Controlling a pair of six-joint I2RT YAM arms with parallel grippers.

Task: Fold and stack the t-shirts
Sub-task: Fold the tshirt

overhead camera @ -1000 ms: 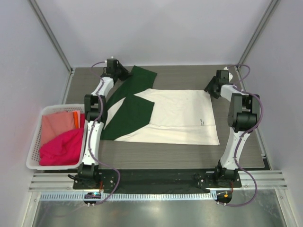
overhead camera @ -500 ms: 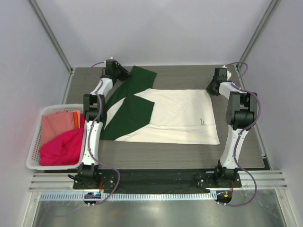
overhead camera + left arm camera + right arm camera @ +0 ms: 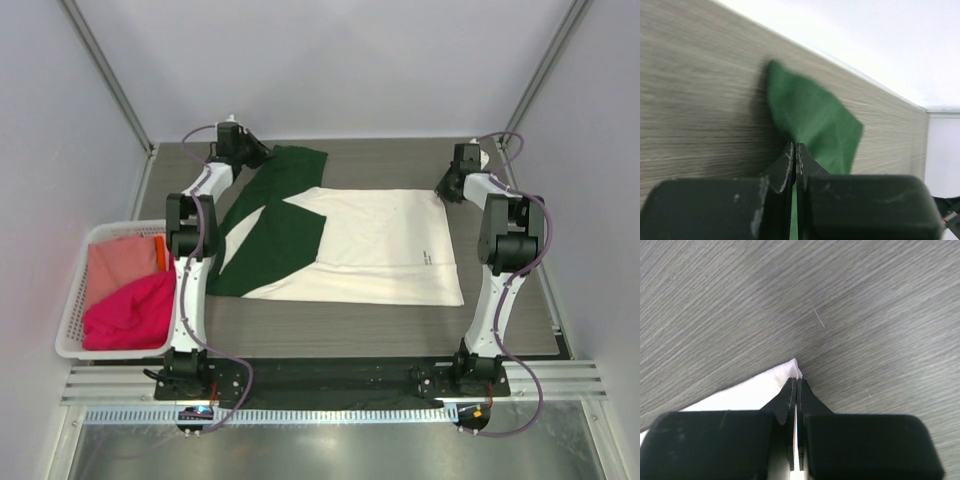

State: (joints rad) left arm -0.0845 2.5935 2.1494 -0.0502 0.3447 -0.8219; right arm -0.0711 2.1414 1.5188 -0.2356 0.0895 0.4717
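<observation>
Moved since a second ago: left pincer (image 3: 245,150) is sitting a little higher, lifting the far corner of the green cloth (image 3: 275,215) along with it; right pincer (image 3: 447,188) is now pinching where it was gaping before.
Left pincer: jaws are closing flat on a peak of the green cloth (image 3: 810,120), which is fanning out just ahead of the tips.
Right pincer: jaws are nipping the very corner of the cream shirt (image 3: 755,387); the rest is spreading back behind and to its left.
Shirts: cream shirt (image 3: 380,245) is lying flat between the two pincers, with the green cloth overlapping its left side; the magenta shirt (image 3: 125,310) and the salmon shirt (image 3: 120,260) are waiting in the basket (image 3: 70,310), well behind the left pincer.
Risk, right side: the bite is looking tiny, so a brisk pull is likely slipping the corner free.
Risk, left side: uneven pulling is liable to skew both layers and wrinkle the fold.
Materials: both fabrics are looking thin, limp and matte; the table (image 3: 400,165) is showing grey wood grain, smooth enough for cloth to slide on.
Shapes: cream is reading as a near rectangle, green as an angular strip.
</observation>
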